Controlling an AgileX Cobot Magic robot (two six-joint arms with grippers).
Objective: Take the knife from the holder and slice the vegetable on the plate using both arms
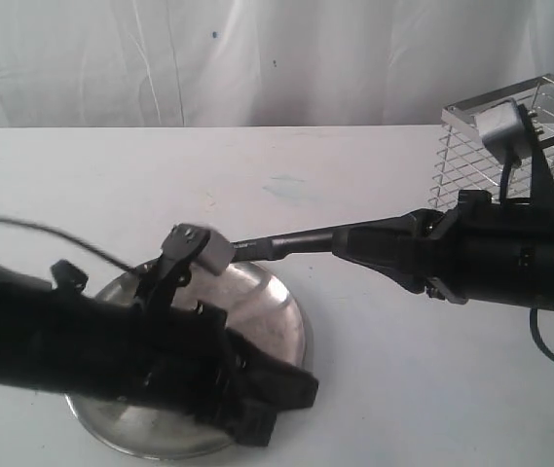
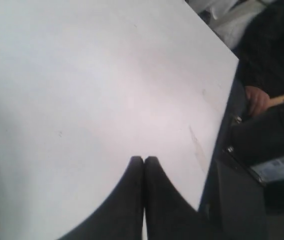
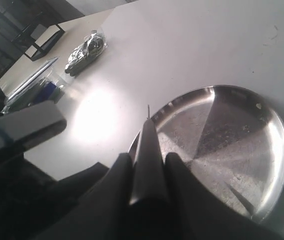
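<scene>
Right gripper (image 3: pixel 149 162): is clamping the knife (image 3: pixel 147 137) by its handle, 1 finger pressing on each side, with the blade pointing ahead toward the plate (image 3: pixel 276 125).
Left gripper (image 2: pixel 143 164): is sitting fully closed on nothing, its 2 fingers pressed together over bare table (image 2: pixel 82 75).
Knife position: is hanging roughly level above the table in the exterior view, already out of the holder (image 1: pixel 457 170), its tip reaching the plate's far edge.
Holder: is standing at the back right of the table, well apart from the plate.
Vegetable: is not showing in any view (the left arm (image 1: pixel 111 350) is covering much of the plate from outside, and the dish area in the right wrist view is looking bare).
Handling, knife: is likely behaving as a stiff, light, slim tool. The smooth handle could be twisting between the fingers under cutting load, so the handle, close to the blade, is looking like the place to hold.
Handling, vegetable: is probably going to be small, light and prone to rolling on slick steel, so pinning it near the stem, clear of the cut line, seems wise.
Writing: no brand, label or lettering is reading clearly in any of the 3 views.
</scene>
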